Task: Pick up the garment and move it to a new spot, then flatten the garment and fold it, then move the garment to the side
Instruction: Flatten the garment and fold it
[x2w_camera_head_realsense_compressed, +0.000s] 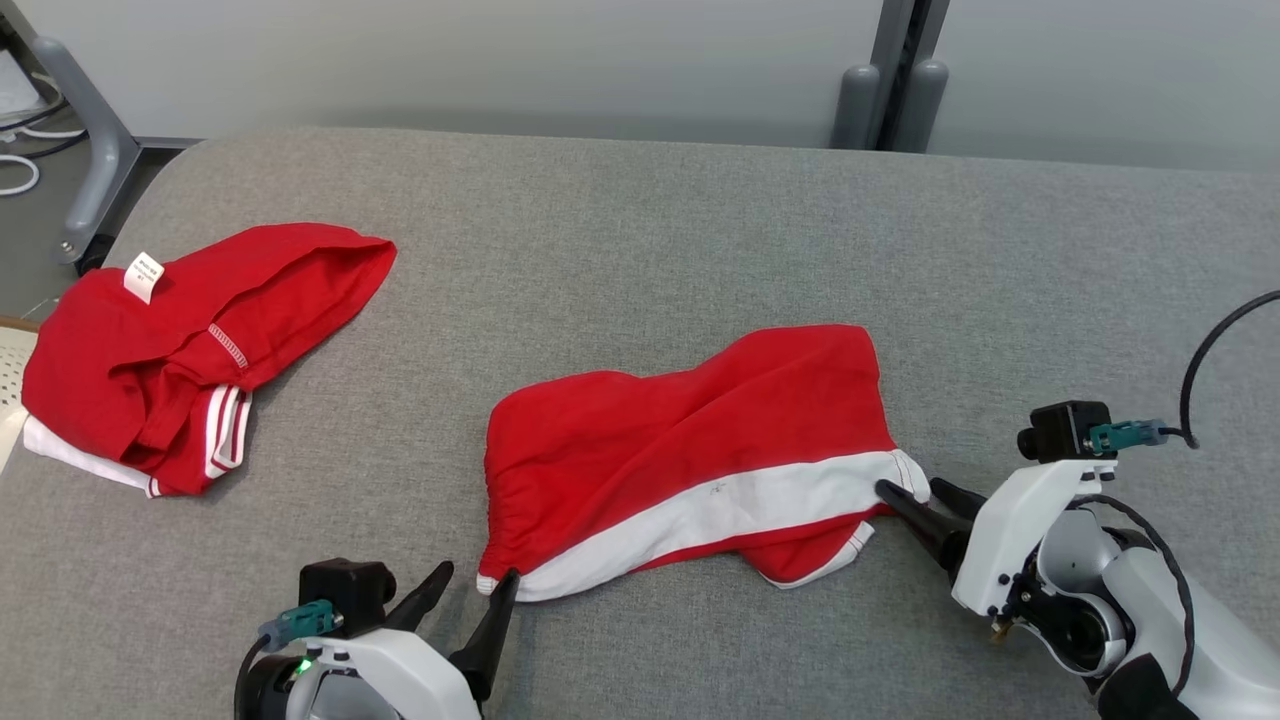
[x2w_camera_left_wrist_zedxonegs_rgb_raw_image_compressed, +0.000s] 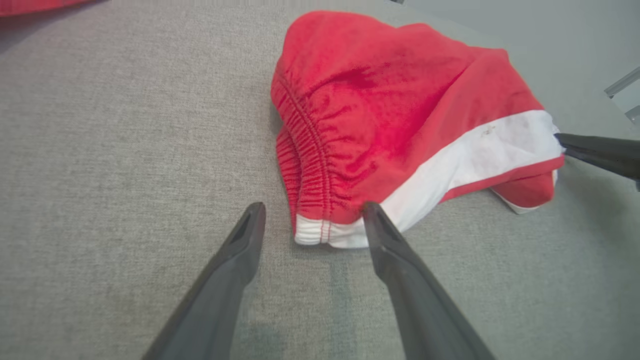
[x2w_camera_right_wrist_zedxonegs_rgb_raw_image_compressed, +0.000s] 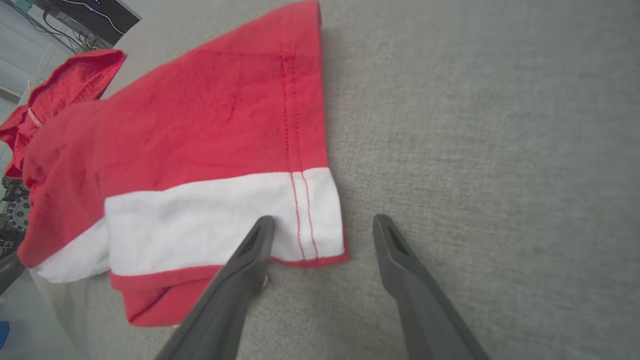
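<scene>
The garment (x2w_camera_head_realsense_compressed: 690, 450) is a pair of red shorts with a white side stripe, lying rumpled in the middle of the grey surface. My left gripper (x2w_camera_head_realsense_compressed: 478, 575) stands open at its elastic waistband corner (x2w_camera_left_wrist_zedxonegs_rgb_raw_image_compressed: 320, 232), with one finger (x2w_camera_left_wrist_zedxonegs_rgb_raw_image_compressed: 395, 255) touching the white edge and the other over the bare grey surface. My right gripper (x2w_camera_head_realsense_compressed: 912, 488) is open at the hem end (x2w_camera_right_wrist_zedxonegs_rgb_raw_image_compressed: 315, 215). One of its fingertips (x2w_camera_right_wrist_zedxonegs_rgb_raw_image_compressed: 262, 235) lies over the white stripe, the other on the grey surface. Neither holds anything.
A second red garment (x2w_camera_head_realsense_compressed: 190, 350) with white trim and a label lies crumpled at the far left of the grey padded table (x2w_camera_head_realsense_compressed: 700, 220). A grey stand leg (x2w_camera_head_realsense_compressed: 90, 160) and cables are beyond the table's left corner. A wall runs behind.
</scene>
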